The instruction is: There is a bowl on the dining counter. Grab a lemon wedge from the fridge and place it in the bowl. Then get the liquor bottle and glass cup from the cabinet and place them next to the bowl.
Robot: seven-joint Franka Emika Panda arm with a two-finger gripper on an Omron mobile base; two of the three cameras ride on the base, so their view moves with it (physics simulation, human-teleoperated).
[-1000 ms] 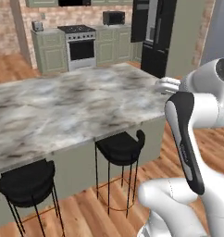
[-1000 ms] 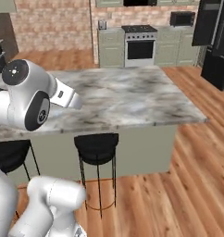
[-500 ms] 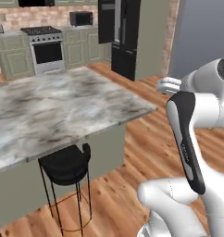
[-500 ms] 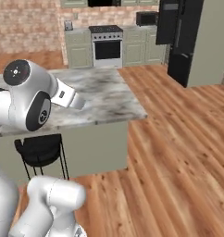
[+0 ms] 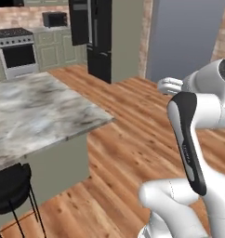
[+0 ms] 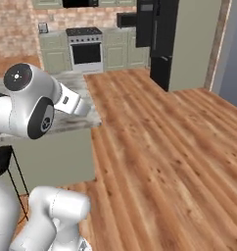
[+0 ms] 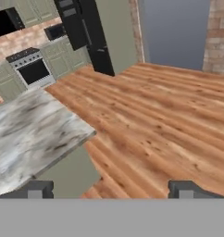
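The claw (image 7: 109, 189) rides with its jaws wide apart and nothing between them, looking out over wooden floor. The fridge (image 7: 88, 34), which should hold the lemon wedge, stands well ahead of the claw and to its left, one door open. The marble dining counter (image 7: 26, 134) lies just left of the claw; a tight turn could clip its corner.

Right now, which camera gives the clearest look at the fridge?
The right base view: the fridge stands tall and unblocked past the wood floor. The left base view shows it too, cropped at the top. The hand view shows it tilted.
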